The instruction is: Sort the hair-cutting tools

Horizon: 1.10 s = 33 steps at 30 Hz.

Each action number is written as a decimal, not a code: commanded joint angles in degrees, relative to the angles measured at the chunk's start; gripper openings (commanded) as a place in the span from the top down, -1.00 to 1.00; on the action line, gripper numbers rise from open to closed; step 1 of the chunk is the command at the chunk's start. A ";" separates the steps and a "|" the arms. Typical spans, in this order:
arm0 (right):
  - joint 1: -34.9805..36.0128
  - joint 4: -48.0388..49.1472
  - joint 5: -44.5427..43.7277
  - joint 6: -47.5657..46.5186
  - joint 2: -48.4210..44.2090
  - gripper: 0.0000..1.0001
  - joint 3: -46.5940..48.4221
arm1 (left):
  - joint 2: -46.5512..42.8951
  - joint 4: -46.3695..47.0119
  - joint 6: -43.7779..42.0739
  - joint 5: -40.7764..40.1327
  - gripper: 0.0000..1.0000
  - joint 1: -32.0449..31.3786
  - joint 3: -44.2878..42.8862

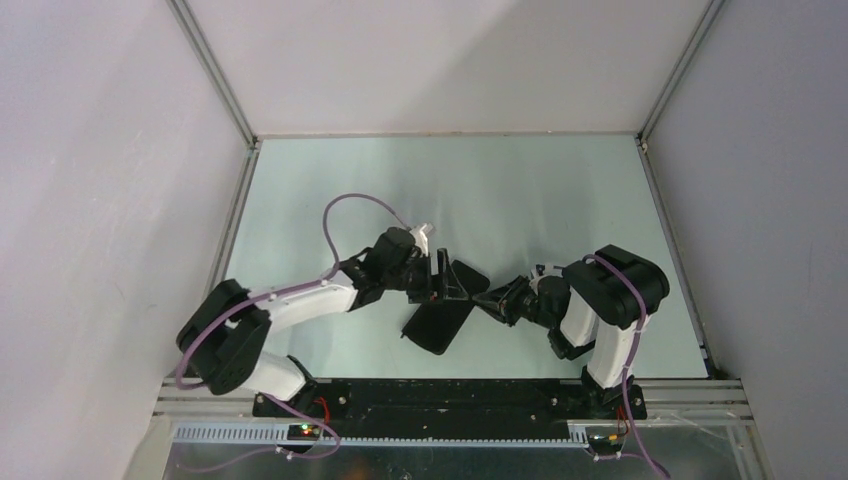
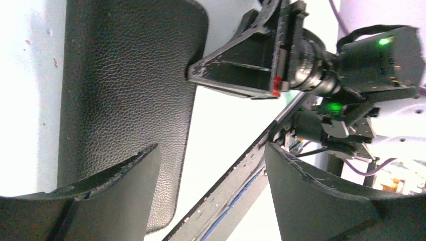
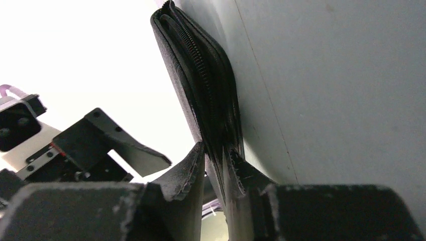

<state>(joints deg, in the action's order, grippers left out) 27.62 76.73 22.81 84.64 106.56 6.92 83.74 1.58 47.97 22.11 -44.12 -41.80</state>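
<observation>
1. Fingers of both arms meet over the middle of the pale bench [image 1: 330, 180], nearer its front edge than its back wall.
2. A black zip case [image 1: 437, 328] lies between the two arms. From the left wrist the case [image 2: 125, 75] shows a grained, leather-like face. From the right wrist the case [image 3: 201, 75] is seen edge-on, with zipper teeth running along its rim.
3. The right fingers [image 1: 495, 298] are drawn in close and pinch the rim of the case, one finger pressed on each side of it [image 3: 188, 168]. The left wrist camera sees them too, tips against the case's edge [image 2: 226, 70].
4. The left fingers [image 1: 440, 275] stand wide apart with nothing gripped. One of them [image 2: 125, 175] hangs in front of the case's face and the other over bare bench. I cannot tell whether either touches the case.
5. Where the hair-cutting tools are, I cannot tell from any of the three views.
</observation>
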 commanded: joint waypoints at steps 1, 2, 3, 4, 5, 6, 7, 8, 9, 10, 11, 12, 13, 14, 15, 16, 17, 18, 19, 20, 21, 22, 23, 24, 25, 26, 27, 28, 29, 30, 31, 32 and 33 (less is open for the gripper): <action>-0.07 -6.84 -0.97 -1.32 -0.49 0.57 0.07 | -7.90 -4.10 -2.12 -3.29 -0.63 2.07 -1.94; -0.03 -7.38 -0.93 -1.61 -0.61 0.58 0.26 | -8.51 -5.26 -2.80 -4.04 -0.64 3.42 -2.12; -0.03 -7.64 -0.88 -1.73 -0.63 0.59 0.36 | -9.43 -7.54 -4.22 -5.29 -0.64 4.25 -2.17; -0.02 -8.11 -0.91 -1.99 -0.83 0.59 0.55 | -9.63 -8.52 -5.04 -5.66 -0.64 5.81 -2.17; -0.02 -8.32 -0.87 -2.14 -0.92 0.60 0.64 | -9.58 -10.11 -6.54 -5.98 -0.64 6.64 -2.20; -0.02 -9.00 -0.80 -2.54 -1.20 0.60 0.88 | -9.27 -10.72 -7.43 -5.68 -0.63 8.27 -2.17; -0.06 -9.42 -0.77 -2.76 -1.47 0.60 1.25 | -8.04 -11.54 -9.07 -5.33 -0.63 9.06 -2.19; -0.04 -10.53 -0.75 -3.26 -1.64 0.60 1.47 | -7.18 -11.66 -9.88 -4.16 -0.62 10.44 -2.21; -0.02 -11.15 -0.79 -3.61 -2.00 0.61 1.97 | -5.30 -11.93 -11.59 -3.42 -0.61 11.02 -2.58; -0.07 -12.39 -0.65 -4.29 -2.16 0.61 2.18 | -4.18 -12.07 -12.38 -2.06 -0.60 11.80 -2.98; -0.07 -13.09 -0.61 -4.65 -2.64 0.61 2.76 | -1.78 -12.67 -14.09 -1.36 -0.60 12.05 -4.11; -0.09 -14.44 -0.47 -5.27 -2.83 0.61 2.98 | -0.62 -13.10 -14.90 -0.02 -0.59 12.26 -4.84; -0.10 -15.13 -0.41 -5.58 -3.31 0.61 3.36 | 1.66 -13.96 -16.32 0.62 -0.58 12.28 -6.31; -0.15 -16.35 -0.41 -6.21 -3.61 0.61 3.58 | 2.73 -14.36 -16.85 1.83 -0.56 12.30 -7.00; -0.12 -16.92 -0.40 -6.81 -4.03 0.61 3.90 | 4.67 -15.02 -17.51 2.43 -0.55 12.30 -8.23; -0.11 -18.07 -0.44 -7.14 -4.28 0.61 4.07 | 5.42 -15.16 -17.71 3.47 -0.53 12.30 -8.66; -0.15 -19.28 -0.49 -7.79 -4.77 0.61 4.40 | 6.73 -15.26 -17.99 3.87 -0.52 12.30 -9.29; -0.13 -19.97 -0.53 -8.16 -5.08 0.61 4.63 | 7.28 -15.32 -18.28 4.51 -0.51 12.30 -9.58; -0.13 -21.82 -0.39 -9.14 -5.59 0.61 5.31 | 8.40 -15.48 -18.44 4.69 -0.49 12.30 -10.13; -0.08 -22.73 -0.30 -9.58 -5.85 0.61 5.70 | 9.71 -15.82 -18.68 5.09 -0.48 12.28 -10.45; -0.03 -24.71 -0.06 -10.59 -6.19 0.61 6.65 | 10.45 -16.09 -18.82 5.29 -0.46 12.20 -11.16; -0.03 -25.72 0.03 -11.14 -6.41 0.62 7.07 | 11.81 -16.66 -19.19 5.79 -0.45 12.01 -11.58; 0.05 -27.30 0.11 -12.04 -6.86 0.62 7.96 | 12.50 -16.94 -19.34 5.95 -0.43 11.85 -12.15; 0.13 -28.11 0.12 -12.44 -7.05 0.62 8.39 | 13.68 -17.09 -19.50 6.07 -0.42 11.71 -12.38; 0.14 -29.81 0.13 -13.46 -7.48 0.62 9.21 | 14.14 -17.16 -19.49 6.05 -0.38 11.49 -12.57; 0.24 -30.68 0.13 -13.85 -8.05 0.62 10.06 | 14.95 -17.21 -19.34 5.86 -0.37 11.41 -12.54; 0.24 -32.32 0.13 -14.74 -8.31 0.62 10.40 | 15.26 -17.26 -19.19 5.21 -0.33 11.18 -12.59; 0.24 -32.99 0.13 -15.15 -8.74 0.63 11.04 | 15.96 -17.63 -18.91 4.73 -0.31 11.08 -12.62; 0.24 -34.33 0.13 -16.05 -8.92 0.63 11.29 | 16.25 -17.83 -18.80 3.70 -0.27 10.90 -12.66; 0.20 -34.96 0.18 -17.00 -9.25 0.63 11.89 | 16.82 -17.99 -18.53 3.23 -0.24 10.76 -12.64; 0.22 -36.45 0.29 -17.47 -9.39 0.63 12.29 | 17.22 -18.04 -18.06 2.57 -0.18 10.58 -12.53; 0.24 -37.94 0.65 -18.41 -9.36 0.63 13.24 | 17.36 -18.03 -17.76 2.32 -0.16 10.43 -12.37; 0.20 -38.57 0.83 -18.83 -9.32 0.63 13.75 | 17.52 -18.02 -17.19 1.86 -0.10 10.10 -12.31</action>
<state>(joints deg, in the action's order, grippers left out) 27.55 48.14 25.39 71.02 97.27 18.37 99.55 -14.81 30.57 26.09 -32.91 -53.39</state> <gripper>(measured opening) 0.194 0.589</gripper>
